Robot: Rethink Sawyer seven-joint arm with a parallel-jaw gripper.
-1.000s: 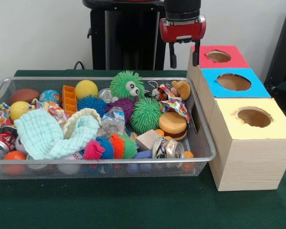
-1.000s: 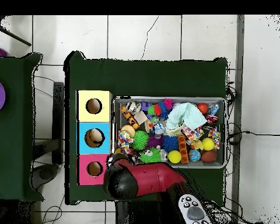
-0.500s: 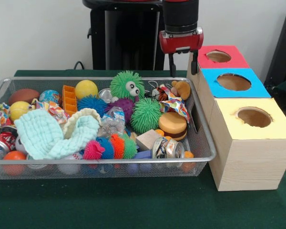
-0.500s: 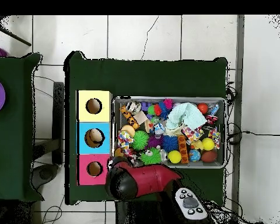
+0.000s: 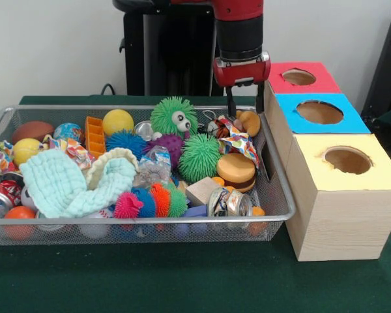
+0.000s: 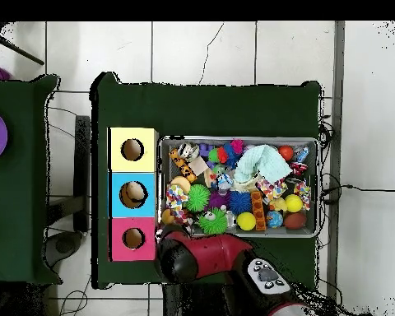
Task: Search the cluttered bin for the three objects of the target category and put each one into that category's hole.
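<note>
The silver wire-mesh bin [image 5: 143,214] is full of toys: spiky balls such as a green one [image 5: 199,156], smooth balls such as a yellow one [image 5: 118,120], crushed cans such as one near the front rim [image 5: 228,201], a pale green cloth [image 5: 75,186] and a brown plush toy [image 5: 249,121]. My gripper [image 5: 244,104] is open and empty. It hangs just above the plush toy at the bin's far right corner, beside the red box [image 5: 298,77]. In the overhead view the arm [image 6: 188,257] covers the gripper at the bin's [image 6: 238,138] edge.
Three wooden boxes with round holes stand in a row to the right of the bin: red, blue [image 5: 319,112] and yellow [image 5: 347,160]. In the overhead view the blue box's hole [image 6: 132,193] shows something tan inside. Green cloth covers the table [image 5: 182,280].
The gripper has come down and shifted left in the front view, from beside the red box's top to just over the bin's far right corner. The bin's contents have not moved.
</note>
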